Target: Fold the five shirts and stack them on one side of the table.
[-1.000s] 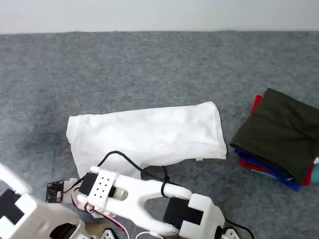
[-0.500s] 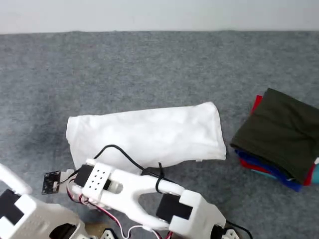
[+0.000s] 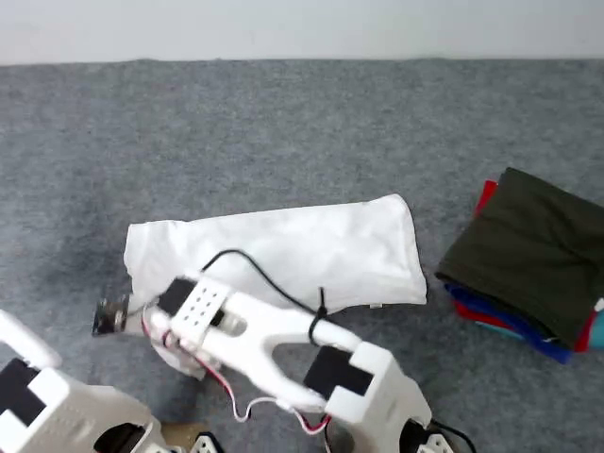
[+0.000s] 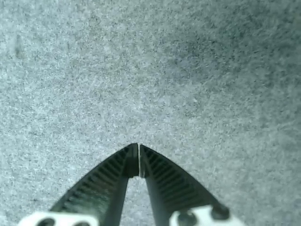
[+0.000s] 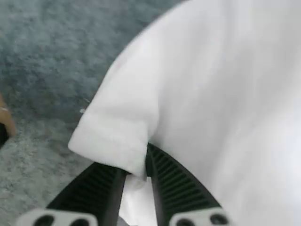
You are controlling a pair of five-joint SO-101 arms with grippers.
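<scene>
Now gripping a sleeve edge of the white shirt (image 3: 311, 250) with the right fingers (image 5: 176, 186), mid-table (image 3: 283, 123); left fingers (image 4: 106, 181) closed empty over bare table; folded stack (image 3: 528, 255) at the right edge.

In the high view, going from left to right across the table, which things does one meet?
White shirt → stack of folded shirts. The right arm overlaps the white shirt, so it is left out.
</scene>
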